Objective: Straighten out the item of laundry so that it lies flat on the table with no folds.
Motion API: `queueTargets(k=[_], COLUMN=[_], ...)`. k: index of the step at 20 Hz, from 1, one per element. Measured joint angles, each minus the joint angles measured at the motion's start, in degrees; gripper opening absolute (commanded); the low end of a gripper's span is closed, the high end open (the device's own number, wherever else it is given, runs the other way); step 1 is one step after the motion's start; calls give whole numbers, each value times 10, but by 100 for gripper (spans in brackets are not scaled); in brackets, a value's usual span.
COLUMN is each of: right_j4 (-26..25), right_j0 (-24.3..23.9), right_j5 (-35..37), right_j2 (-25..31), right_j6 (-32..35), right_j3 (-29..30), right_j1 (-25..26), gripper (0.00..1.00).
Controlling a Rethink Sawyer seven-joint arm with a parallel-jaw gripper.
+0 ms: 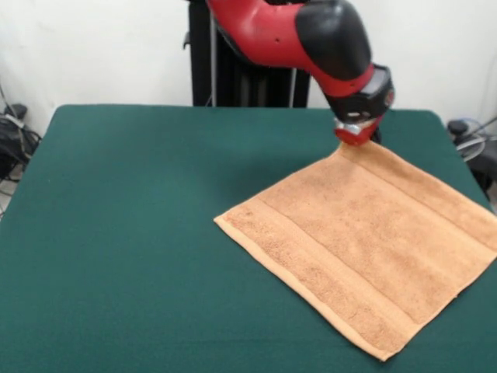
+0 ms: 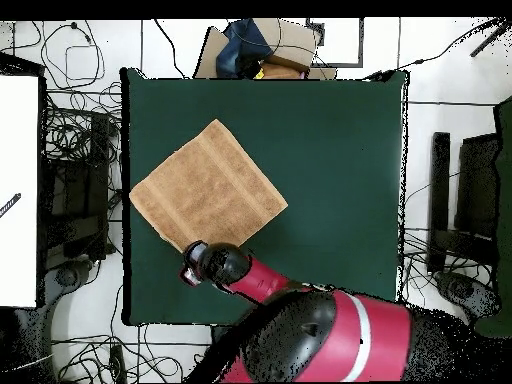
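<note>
Towel (image 1: pixel 365 241) already lies nearly flat on your worktop (image 1: pixel 124 233); hand (image 1: pixel 356 134) sits at its twelve-o'clock corner, grip unreadable, so lift straight up without dragging.

Towel (image 1: pixel 365 241): light orange-brown terry, woven border bands in the same colour. Table (image 1: pixel 116 233): dark green cloth. Arm (image 1: pixel 311 35): red and black; end effector (image 1: pixel 356 134) red-tipped.
</note>
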Motion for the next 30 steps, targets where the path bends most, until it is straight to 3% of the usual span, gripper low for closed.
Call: queueTargets(k=[8,20,30], right_j4=[0,0,0], right_j0=[-35,-36,-36], right_j5=[39,103,107], right_j2=[0,0,0], right_j6=[0,0,0], right_j3=[3,3,3], right_j1=[-26,-56,-62], gripper=[0,0,0])
